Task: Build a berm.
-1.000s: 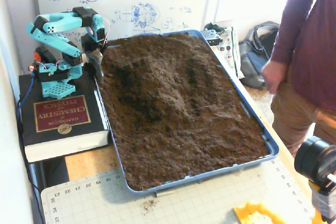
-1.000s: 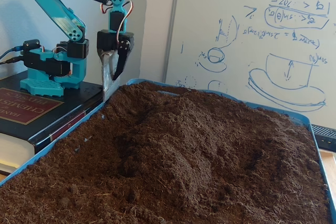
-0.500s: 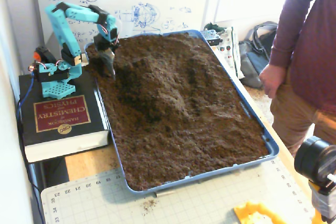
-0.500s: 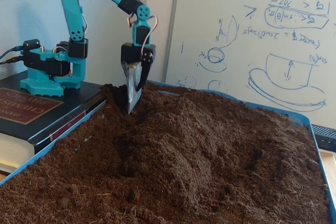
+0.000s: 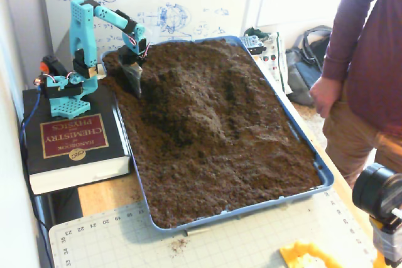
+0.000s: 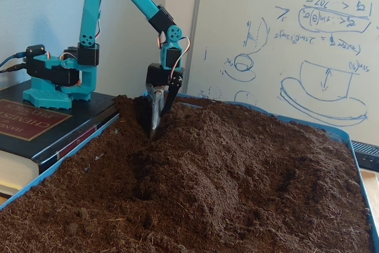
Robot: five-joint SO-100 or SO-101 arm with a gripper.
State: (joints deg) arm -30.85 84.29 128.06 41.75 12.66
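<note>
While the end effector (image 6: 155, 130) digs in, the berm (image 6: 219, 170) rises beside it.

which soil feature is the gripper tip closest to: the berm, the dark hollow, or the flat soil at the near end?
The dark hollow. The gripper digs in at its far end, left of the berm in a fixed view; the flat soil lies farthest away.

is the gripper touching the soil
Touching. The low fixed view shows the gripper with its tip sunk into the soil beside the berm.
</note>
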